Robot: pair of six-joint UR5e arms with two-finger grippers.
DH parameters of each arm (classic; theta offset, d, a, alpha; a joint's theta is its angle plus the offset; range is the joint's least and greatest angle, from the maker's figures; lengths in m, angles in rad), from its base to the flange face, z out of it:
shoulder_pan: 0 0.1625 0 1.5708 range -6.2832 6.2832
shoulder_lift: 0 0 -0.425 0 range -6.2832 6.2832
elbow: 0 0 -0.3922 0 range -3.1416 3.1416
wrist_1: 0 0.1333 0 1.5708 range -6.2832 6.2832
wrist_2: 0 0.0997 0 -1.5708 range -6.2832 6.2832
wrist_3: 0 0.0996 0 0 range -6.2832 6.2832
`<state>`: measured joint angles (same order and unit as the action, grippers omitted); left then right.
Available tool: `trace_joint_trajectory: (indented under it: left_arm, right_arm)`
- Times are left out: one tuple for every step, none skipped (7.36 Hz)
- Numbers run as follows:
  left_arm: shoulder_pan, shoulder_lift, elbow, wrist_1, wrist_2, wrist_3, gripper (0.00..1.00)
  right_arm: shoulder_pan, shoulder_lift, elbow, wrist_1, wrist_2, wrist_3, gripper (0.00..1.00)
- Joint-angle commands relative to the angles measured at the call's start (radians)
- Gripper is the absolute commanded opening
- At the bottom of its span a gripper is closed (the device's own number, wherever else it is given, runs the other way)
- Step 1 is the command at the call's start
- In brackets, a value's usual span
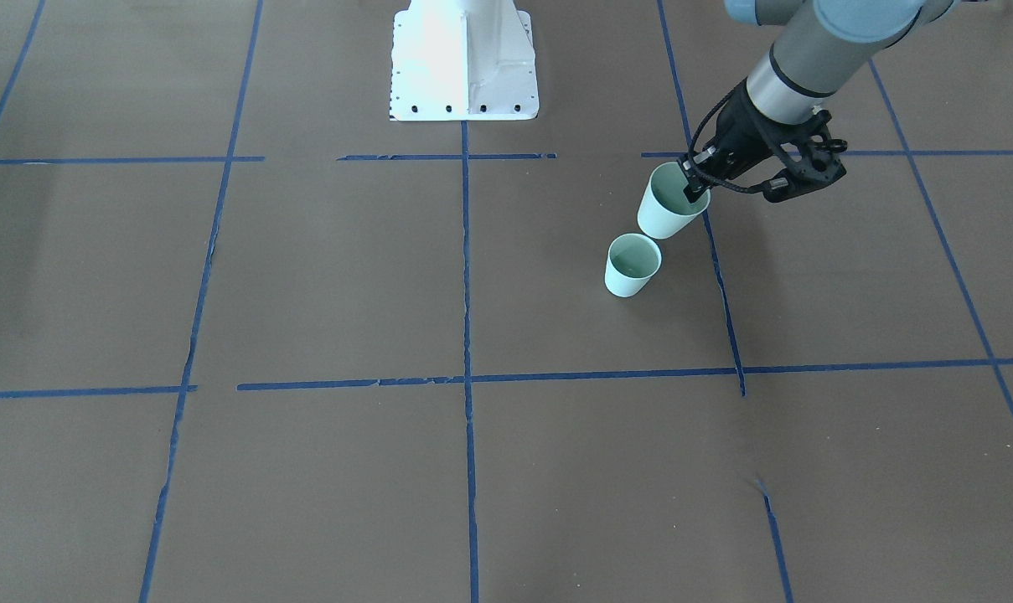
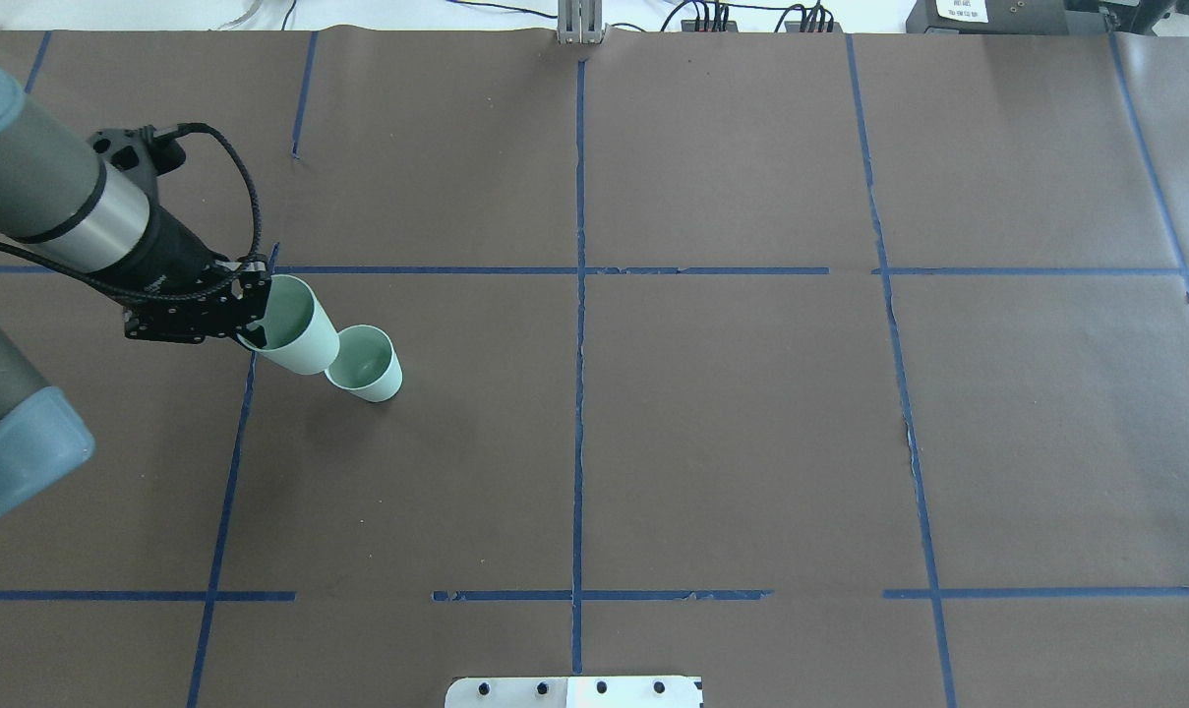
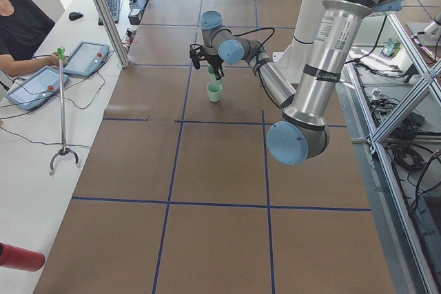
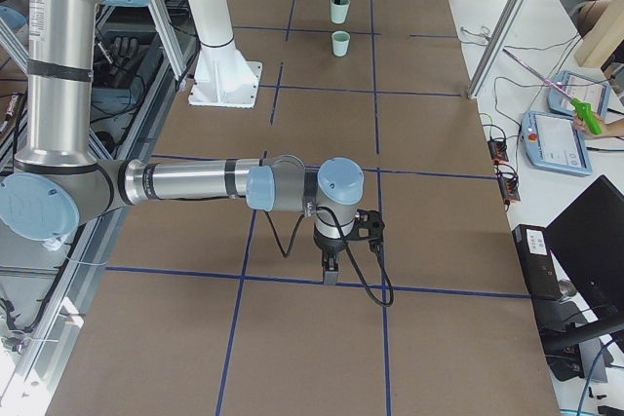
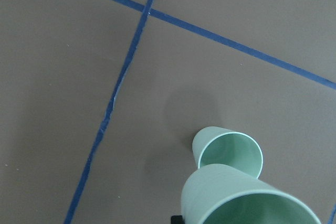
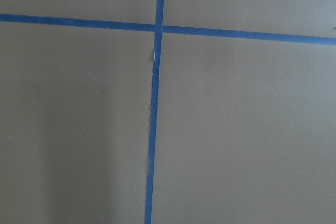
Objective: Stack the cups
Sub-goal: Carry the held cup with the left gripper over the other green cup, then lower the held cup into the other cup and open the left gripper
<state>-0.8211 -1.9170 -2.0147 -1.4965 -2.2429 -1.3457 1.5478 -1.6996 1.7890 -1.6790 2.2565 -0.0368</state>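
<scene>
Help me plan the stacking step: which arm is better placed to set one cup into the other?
Left. The left gripper grips the tilted cup by its rim, right beside the standing cup. The right gripper hangs far off, with no cup near it.

held cup (image 5: 239,195) cropped below, right end effector (image 4: 330,276) state unreadable
</scene>
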Motion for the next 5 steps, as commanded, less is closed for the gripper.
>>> trace_joint_trajectory:
  left_arm:
    - [0.016,-0.036,0.068,-0.019,0.018,-0.006,0.0]
    - [0.017,-0.037,0.1,-0.054,0.02,-0.007,0.0]
    - [0.022,-0.034,0.128,-0.089,0.022,-0.007,0.0]
    - [0.022,-0.034,0.129,-0.094,0.022,-0.007,0.0]
    - [0.022,-0.034,0.131,-0.094,0.022,-0.009,0.0]
  right_arm:
    - [0.0,0.0,0.0,-0.001,0.0,0.0,1.0]
    - [0.0,0.0,0.001,-0.001,0.0,0.0,1.0]
    - [0.0,0.0,0.0,0.001,0.0,0.0,1.0]
    - [0.0,0.0,0.001,0.001,0.0,0.0,1.0]
    - [0.0,0.0,0.0,0.001,0.0,0.0,1.0]
